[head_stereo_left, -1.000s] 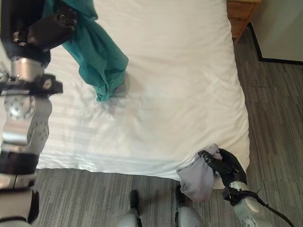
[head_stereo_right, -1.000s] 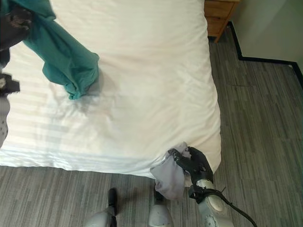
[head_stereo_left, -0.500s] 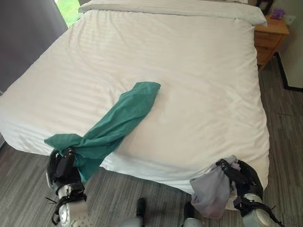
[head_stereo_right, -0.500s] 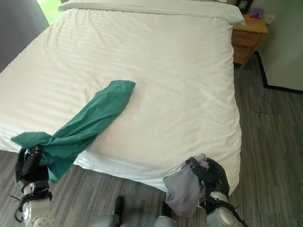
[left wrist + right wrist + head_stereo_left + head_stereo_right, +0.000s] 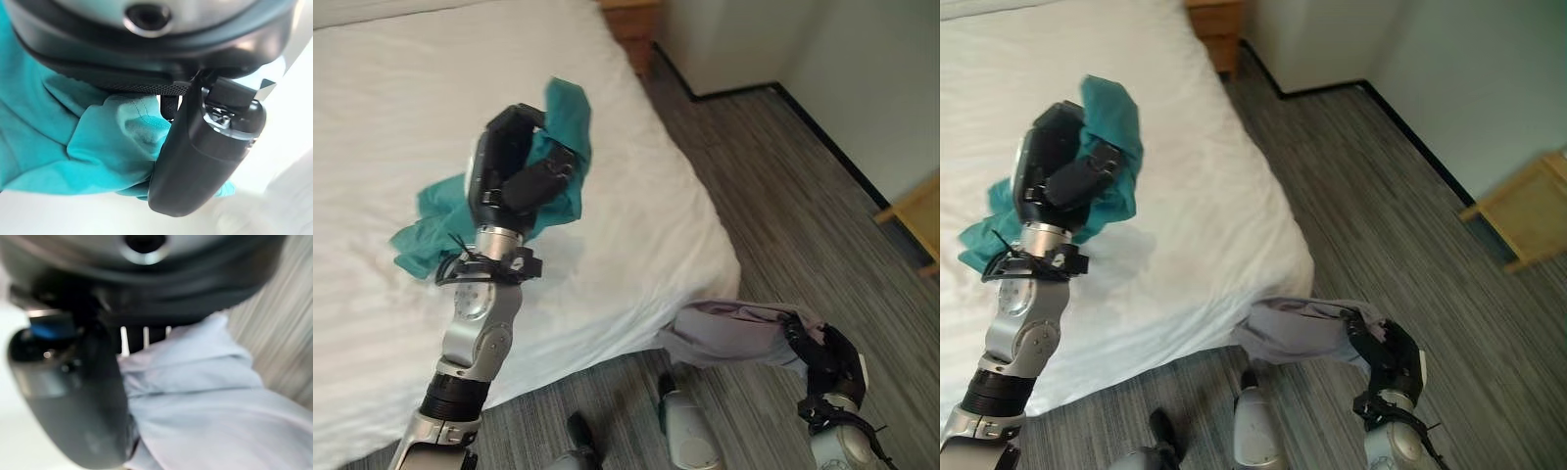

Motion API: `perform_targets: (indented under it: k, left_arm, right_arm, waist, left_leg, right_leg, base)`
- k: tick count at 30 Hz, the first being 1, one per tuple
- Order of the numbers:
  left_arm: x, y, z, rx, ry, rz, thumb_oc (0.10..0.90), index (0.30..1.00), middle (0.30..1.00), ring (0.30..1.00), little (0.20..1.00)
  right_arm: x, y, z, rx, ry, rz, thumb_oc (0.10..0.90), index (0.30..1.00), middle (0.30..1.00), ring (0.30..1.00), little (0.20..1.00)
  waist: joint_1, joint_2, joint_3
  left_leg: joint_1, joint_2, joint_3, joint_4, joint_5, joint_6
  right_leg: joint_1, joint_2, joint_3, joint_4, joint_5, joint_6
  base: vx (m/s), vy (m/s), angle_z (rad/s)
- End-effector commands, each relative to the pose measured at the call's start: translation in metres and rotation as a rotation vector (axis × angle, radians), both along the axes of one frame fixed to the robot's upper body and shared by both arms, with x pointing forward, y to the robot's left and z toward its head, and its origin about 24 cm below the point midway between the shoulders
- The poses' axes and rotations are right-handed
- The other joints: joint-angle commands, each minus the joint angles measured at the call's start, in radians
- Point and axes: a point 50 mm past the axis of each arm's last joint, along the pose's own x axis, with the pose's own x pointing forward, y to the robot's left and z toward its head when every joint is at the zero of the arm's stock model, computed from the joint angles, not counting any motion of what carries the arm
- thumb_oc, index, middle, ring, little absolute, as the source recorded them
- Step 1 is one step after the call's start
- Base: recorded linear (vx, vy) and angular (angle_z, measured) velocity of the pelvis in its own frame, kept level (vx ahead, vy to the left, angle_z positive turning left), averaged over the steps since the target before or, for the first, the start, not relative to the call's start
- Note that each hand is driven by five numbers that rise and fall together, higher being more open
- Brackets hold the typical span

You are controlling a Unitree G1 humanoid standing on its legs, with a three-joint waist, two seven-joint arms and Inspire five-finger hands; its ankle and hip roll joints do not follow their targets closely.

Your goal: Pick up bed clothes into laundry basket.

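Bedroom, white bed point(image 5: 372, 117), grey plank floor point(image 5: 773, 196). Left hand point(image 5: 514, 176) raised over bed, clamped on teal cloth point(image 5: 563, 117), bunched, tail touching sheet. Right hand point(image 5: 827, 357) low past bed corner, fisted on grey cloth point(image 5: 729, 333), hanging over floor. Both likely light, limp, slippery: best gripped by a bunched fold. Basket unseen.

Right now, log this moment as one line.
left hand: shut on teal garment, raised over bed | right hand: shut on lavender garment, low over floor | basket: unseen
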Motion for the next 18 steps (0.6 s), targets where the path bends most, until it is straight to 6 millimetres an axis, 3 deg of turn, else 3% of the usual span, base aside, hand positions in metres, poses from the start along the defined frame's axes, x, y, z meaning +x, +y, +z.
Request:
perform_targets:
  k: [1,3,4,5,6,7,8,9,11,12,14,15,16,18]
  left_arm:
    - [-0.038,0.036,0.056,-0.052,-0.346,0.137,0.4,0.3,0.3,0.3,0.3]
    - [-0.046,0.063,0.033,-0.105,-0.251,0.252,0.4,0.3,0.3,0.3,0.3]
    - [-0.054,0.079,0.011,-0.154,-0.166,0.332,0.4,0.3,0.3,0.3,0.3]
    - [-0.057,0.082,0.009,-0.156,-0.162,0.34,0.4,0.3,0.3,0.3,0.3]
    - [-0.065,0.088,-0.009,-0.195,-0.098,0.388,0.4,0.3,0.3,0.3,0.3]
    - [-0.071,0.088,-0.024,-0.245,-0.05,0.394,0.4,0.3,0.3,0.3,0.3]
    - [-0.067,0.081,-0.033,-0.286,-0.015,0.363,0.4,0.3,0.3,0.3,0.3]
    - [-0.064,0.077,-0.034,-0.302,-0.016,0.331,0.4,0.3,0.3,0.3,0.3]
    - [-0.058,0.068,-0.033,-0.307,-0.021,0.281,0.4,0.3,0.3,0.3,0.3]
    - [-0.057,0.064,-0.032,-0.29,-0.026,0.264,0.4,0.3,0.3,0.3,0.3]
    - [-0.056,0.06,-0.03,-0.26,-0.035,0.247,0.4,0.3,0.3,0.3,0.3]
    - [-0.058,0.052,-0.021,-0.246,-0.075,0.222,0.4,0.3,0.3,0.3,0.3]
    - [-0.056,0.057,-0.029,-0.252,-0.043,0.241,0.4,0.3,0.3,0.3,0.3]
    - [-0.057,0.06,-0.033,-0.258,-0.031,0.267,0.4,0.3,0.3,0.3,0.3]
  right_arm:
    - [0.053,0.025,0.081,-0.111,-0.424,0.187,0.4,0.3,0.3,0.3,0.3]
    - [0.07,0.042,0.101,-0.097,-0.526,0.254,0.4,0.3,0.3,0.3,0.3]
    - [0.077,0.05,0.113,-0.085,-0.59,0.284,0.4,0.3,0.3,0.3,0.3]
    - [0.077,0.053,0.112,-0.082,-0.584,0.297,0.4,0.3,0.3,0.3,0.3]
    - [0.08,0.057,0.122,-0.089,-0.636,0.329,0.4,0.3,0.3,0.3,0.3]
    - [0.078,0.053,0.131,-0.116,-0.678,0.309,0.4,0.3,0.3,0.3,0.3]
    - [0.076,0.05,0.135,-0.115,-0.705,0.294,0.4,0.3,0.3,0.3,0.3]
    - [0.077,0.045,0.144,-0.123,-0.744,0.274,0.4,0.3,0.3,0.3,0.3]
    - [0.08,0.043,0.15,-0.117,-0.772,0.263,0.4,0.3,0.3,0.3,0.3]
    - [0.079,0.044,0.148,-0.125,-0.765,0.286,0.4,0.3,0.3,0.3,0.3]
    - [0.081,0.048,0.145,-0.16,-0.731,0.343,0.4,0.3,0.3,0.3,0.3]
    - [0.085,0.053,0.144,-0.193,-0.704,0.39,0.4,0.3,0.3,0.3,0.3]
    - [0.086,0.055,0.143,-0.198,-0.697,0.407,0.4,0.3,0.3,0.3,0.3]
    - [0.083,0.051,0.135,-0.208,-0.652,0.412,0.4,0.3,0.3,0.3,0.3]
  waist:
    - [0.066,0.0,-0.155]
    - [0.122,-0.018,-0.179]
    - [0.148,-0.025,-0.19]
    - [0.15,-0.023,-0.194]
    - [0.163,-0.028,-0.2]
    - [0.169,-0.044,-0.2]
    - [0.188,-0.043,-0.204]
    - [0.188,-0.037,-0.202]
    - [0.183,-0.039,-0.183]
    - [0.189,-0.046,-0.162]
    - [0.221,-0.051,-0.127]
    - [0.25,-0.053,-0.112]
    - [0.259,-0.06,-0.105]
    - [0.246,-0.072,-0.101]
  left_leg:
    - [-0.047,-0.09,0.042,-0.084,-0.03,-0.005]
    - [-0.065,-0.088,0.156,-0.075,-0.022,0.013]
    - [-0.08,-0.089,0.216,-0.068,-0.018,0.023]
    - [-0.073,-0.083,0.23,-0.064,-0.02,0.019]
    - [-0.088,-0.063,0.268,-0.058,0.003,0.011]
    - [-0.124,-0.015,0.266,-0.041,0.05,-0.024]
    - [-0.158,0.043,0.284,-0.001,0.089,-0.061]
    - [-0.186,0.099,0.298,0.008,0.136,-0.103]
    - [-0.209,0.18,0.326,0.062,0.193,-0.166]
    - [-0.225,0.231,0.288,0.116,0.21,-0.203]
    - [-0.258,0.258,0.089,0.189,0.229,-0.232]
    - [-0.26,0.204,-0.138,0.251,0.201,-0.234]
    - [-0.261,0.168,-0.26,0.315,0.169,-0.227]
    - [-0.234,0.089,-0.4,0.403,0.072,-0.218]
  right_leg:
    - [0.245,-0.107,-0.12,-0.032,0.052,0.137]
    - [0.319,-0.115,-0.235,-0.079,0.083,0.143]
    - [0.365,-0.111,-0.28,-0.125,0.088,0.144]
    - [0.371,-0.103,-0.272,-0.146,0.094,0.143]
    - [0.371,-0.085,-0.278,-0.201,0.082,0.141]
    - [0.35,-0.007,-0.166,-0.333,-0.04,0.116]
    - [0.363,0.06,-0.129,-0.47,-0.134,0.062]
    - [0.378,0.111,-0.12,-0.576,-0.18,0.044]
    - [0.398,0.176,-0.081,-0.697,-0.181,0.026]
    - [0.409,0.196,-0.061,-0.733,-0.172,0.018]
    - [0.41,0.206,-0.015,-0.74,-0.166,0.003]
    - [0.39,0.2,0.023,-0.721,-0.157,-0.005]
    - [0.371,0.186,0.055,-0.706,-0.143,-0.012]
    - [0.345,0.171,0.084,-0.701,-0.118,-0.014]
  base:
    - [-0.12,0.185,-2.37]
    - [-0.25,0.171,-2.36]
    - [-0.18,0.087,-2.77]
    - [-0.19,-0.008,-2.69]
    - [-0.24,-0.217,-2.33]
    - [-0.33,-0.457,-2.3]
    - [-0.32,-0.55,-1.77]
    - [-0.24,-0.481,-1.33]
    - [-0.2,-0.333,-0.86]
    - [-0.14,-0.235,-0.93]
    - [-0.18,-0.084,-1.25]
    - [-0.24,-0.051,-1.69]
    - [-0.26,-0.094,-1.75]
    - [-0.21,-0.111,-1.62]
